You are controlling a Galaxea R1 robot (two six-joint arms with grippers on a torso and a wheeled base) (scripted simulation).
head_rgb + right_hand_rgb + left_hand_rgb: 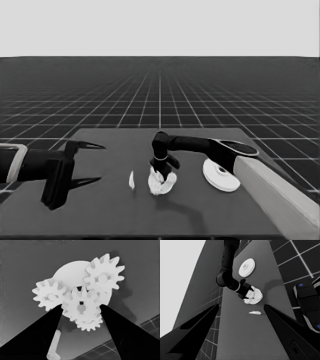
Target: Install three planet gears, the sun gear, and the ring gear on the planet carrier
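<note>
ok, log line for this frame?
right gripper: at central gear, shut on it | smaller round part: four gears on it | larger round part: aside, not installed | left gripper: open, parked at table's left end

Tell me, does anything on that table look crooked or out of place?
Nothing looks damaged or spilled. The right end effector is over the smaller round part, a central gear between its fingers and three more gears around it. The thin white piece lies alone beside the stack, and the larger round part lies apart. The left end effector waits.
</note>
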